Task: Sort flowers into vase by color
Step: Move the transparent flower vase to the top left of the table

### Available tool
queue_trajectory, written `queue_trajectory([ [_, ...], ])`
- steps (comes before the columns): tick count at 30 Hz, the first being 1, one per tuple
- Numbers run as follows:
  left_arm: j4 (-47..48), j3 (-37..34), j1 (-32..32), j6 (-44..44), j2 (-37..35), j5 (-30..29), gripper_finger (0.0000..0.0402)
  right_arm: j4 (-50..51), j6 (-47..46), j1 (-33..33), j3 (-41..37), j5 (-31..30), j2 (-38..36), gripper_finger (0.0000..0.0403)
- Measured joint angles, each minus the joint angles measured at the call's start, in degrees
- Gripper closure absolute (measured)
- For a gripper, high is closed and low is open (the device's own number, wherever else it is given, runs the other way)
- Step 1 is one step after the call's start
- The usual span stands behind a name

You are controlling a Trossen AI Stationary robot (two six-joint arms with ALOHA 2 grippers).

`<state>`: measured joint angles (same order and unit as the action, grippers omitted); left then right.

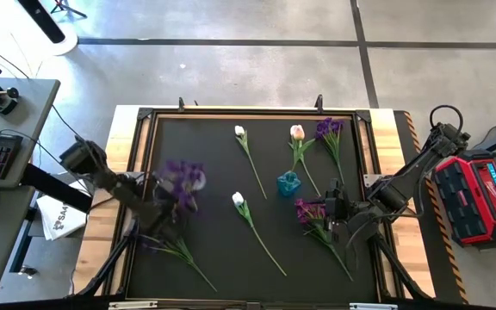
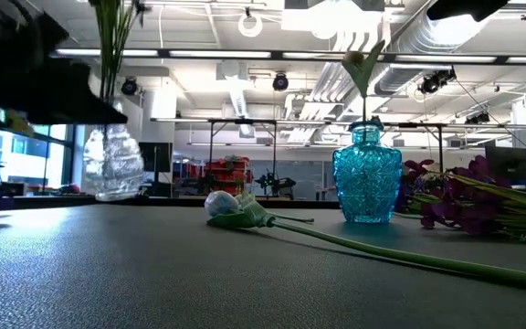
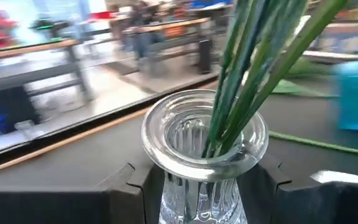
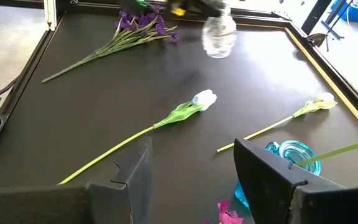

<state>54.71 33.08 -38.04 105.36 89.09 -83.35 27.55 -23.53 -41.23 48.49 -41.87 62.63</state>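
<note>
Several green stems stand in the clear glass vase (image 3: pixel 204 143) at the left side of the table, and their purple blossoms (image 1: pixel 182 176) spread above its mouth. The left claw (image 1: pixel 166 200) is at this vase, with a dark finger (image 3: pixel 129 183) on each side of the neck. It cannot be told whether the fingers press the glass or only stand beside it.

One more purple sprig (image 1: pixel 175 248) lies flat on the black mat (image 1: pixel 213 155), near the left corner, just beside the left arm.

The blue glass vase (image 1: pixel 288 183) stands right of the middle. A slim tulip (image 2: pixel 362 64) rises from its mouth in the low view. In the high view the pink bud (image 1: pixel 297 132) shows on the far side of this vase.

Two white tulips lie on the mat. One (image 1: pixel 246 151) is far from the camera, left of the pink bud. The other (image 1: pixel 250 220) is nearer, between the two vases, with its stem pointing to the near right.

A purple sprig (image 1: pixel 330 131) lies at the far right of the mat. Another purple sprig (image 1: pixel 311 211) lies right of the blue vase, on its near side, just beside the right claw (image 4: pixel 191 168). This claw hangs over the mat with its fingers spread and nothing between them.
</note>
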Motion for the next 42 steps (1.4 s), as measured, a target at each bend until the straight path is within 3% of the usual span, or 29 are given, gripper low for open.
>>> queue_trajectory([
  [5,3.91,-2.83,7.32,3.25,-4.66,-0.08,0.0264,-0.11,0.58,0.22,0.0,-0.28,-0.01,0.021],
  [10,3.4,-2.82,11.74,-5.03,-11.17,0.12,0.0265,-1.09,1.27,1.84,0.0,-0.39,-0.02,0.021],
  [14,-0.82,-2.82,13.78,-12.87,-16.05,3.97,0.0265,-2.3,2.91,3.43,0.0,0.24,-0.02,0.021],
  [20,-20.88,-2.82,16.97,-40.81,-20.08,12.93,0.0265,-2.29,3.89,4.66,0.0,0.39,-0.02,0.021],
  [24,-34.32,-2.83,23.52,-61.55,-20.92,21.11,0.0265,-2.27,4.54,4.9,0.0,0.44,-0.02,0.021],
  [28,-47.67,-6.7,32.48,-72.31,-22.16,26.14,0.0265,-2.21,4.54,4.86,0.0,0.58,-0.02,0.021],
  [33,-69.3,-14.05,42.02,-86.34,-24.66,43.1,0.0265,-2.21,4.52,4.85,0.0,1.68,-0.02,0.021],
  [36,-74.94,-16.35,45.02,-94.69,-24.96,50.58,0.0263,-2.29,4.02,4.85,0.0,1.83,-0.02,0.021],
  [42,-79.7,-19.33,47.11,-101.3,-24.98,52.17,0.025,-4.86,4.1,4.85,0.0,1.81,-0.02,0.021],
])
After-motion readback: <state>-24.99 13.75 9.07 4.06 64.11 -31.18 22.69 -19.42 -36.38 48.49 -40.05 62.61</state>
